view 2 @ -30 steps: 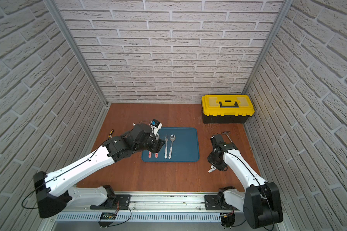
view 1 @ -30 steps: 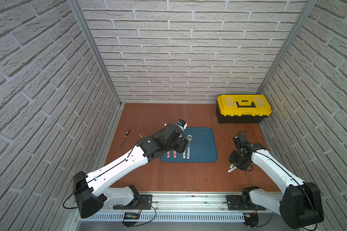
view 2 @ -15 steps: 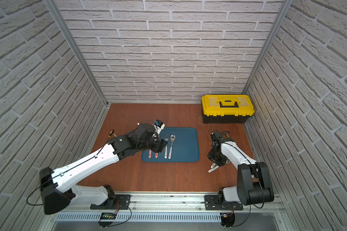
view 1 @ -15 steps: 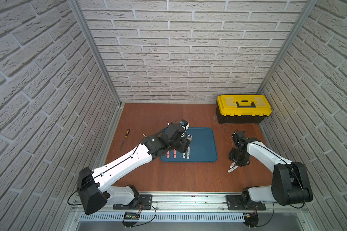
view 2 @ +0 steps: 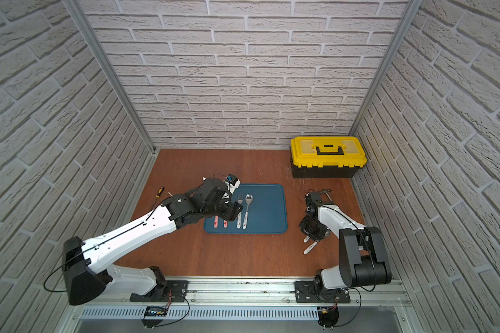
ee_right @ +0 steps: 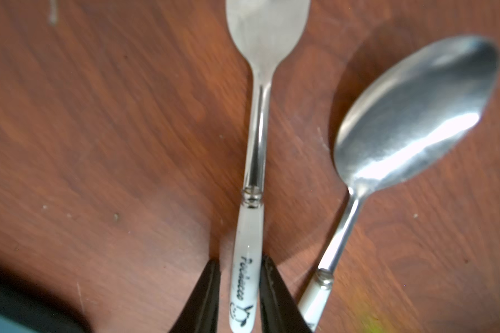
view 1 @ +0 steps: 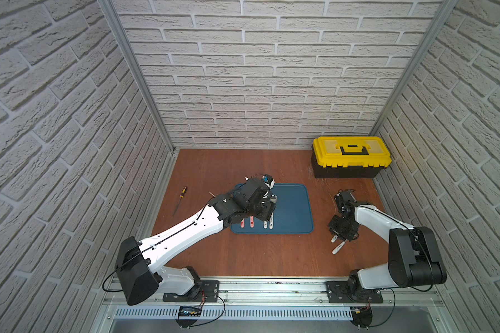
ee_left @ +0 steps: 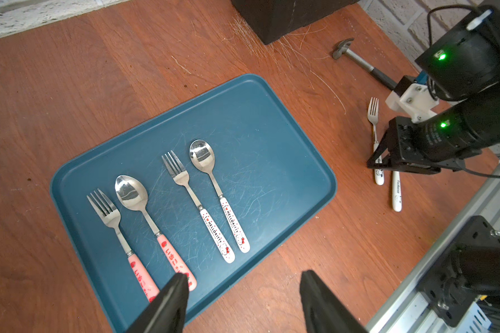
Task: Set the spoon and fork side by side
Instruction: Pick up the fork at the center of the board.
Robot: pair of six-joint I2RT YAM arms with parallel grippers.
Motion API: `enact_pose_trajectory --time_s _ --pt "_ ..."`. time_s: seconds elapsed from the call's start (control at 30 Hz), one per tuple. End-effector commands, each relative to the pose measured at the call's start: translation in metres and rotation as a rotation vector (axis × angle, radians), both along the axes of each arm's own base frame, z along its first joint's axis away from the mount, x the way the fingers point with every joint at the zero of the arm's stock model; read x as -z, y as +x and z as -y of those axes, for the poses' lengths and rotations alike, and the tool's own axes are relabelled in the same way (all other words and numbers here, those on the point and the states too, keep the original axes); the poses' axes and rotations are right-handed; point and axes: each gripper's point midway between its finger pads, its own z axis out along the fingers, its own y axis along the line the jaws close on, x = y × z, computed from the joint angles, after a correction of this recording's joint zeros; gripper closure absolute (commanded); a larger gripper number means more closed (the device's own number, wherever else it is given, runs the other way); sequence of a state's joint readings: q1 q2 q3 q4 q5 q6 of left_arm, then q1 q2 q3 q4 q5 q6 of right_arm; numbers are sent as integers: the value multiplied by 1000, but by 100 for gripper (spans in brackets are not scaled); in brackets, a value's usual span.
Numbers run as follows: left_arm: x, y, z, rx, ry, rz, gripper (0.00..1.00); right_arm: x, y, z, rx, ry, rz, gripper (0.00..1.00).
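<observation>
**Grasp on the fork.** The right pincer (ee_right: 240,285) clasped the white handle of the fork (ee_right: 257,138). The fork lay flat on the table (ee_right: 98,129), right of centre and low in both top views. The spoon (ee_right: 410,121) lay just beside it, with its bowl angled away. The grip near the handle's end probably left the tines free for aligning. The left pincer (ee_left: 244,275) hovered released and empty at the edge of the tray (ee_left: 272,121), where other cutlery (ee_left: 214,227) lay in pairs.
</observation>
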State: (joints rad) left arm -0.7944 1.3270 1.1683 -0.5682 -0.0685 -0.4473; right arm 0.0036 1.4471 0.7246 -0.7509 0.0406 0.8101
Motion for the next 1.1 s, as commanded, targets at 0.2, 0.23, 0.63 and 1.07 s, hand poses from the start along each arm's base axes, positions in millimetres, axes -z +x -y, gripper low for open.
enact_pose_trajectory --time_s 0.2,0.23,0.63,1.07 --pt "-2 8 8 2 -25 5 33 19 -3 -2 -27 14 -17 98" --pt "-1 8 8 1 -26 3 34 19 -2 -2 -35 13 -14 98" --pt "2 12 14 0 -14 3 34 -25 15 -12 -98 22 128 98" --pt "-1 24 -28 -95 -12 9 34 -67 54 -80 -383 2 198 98"
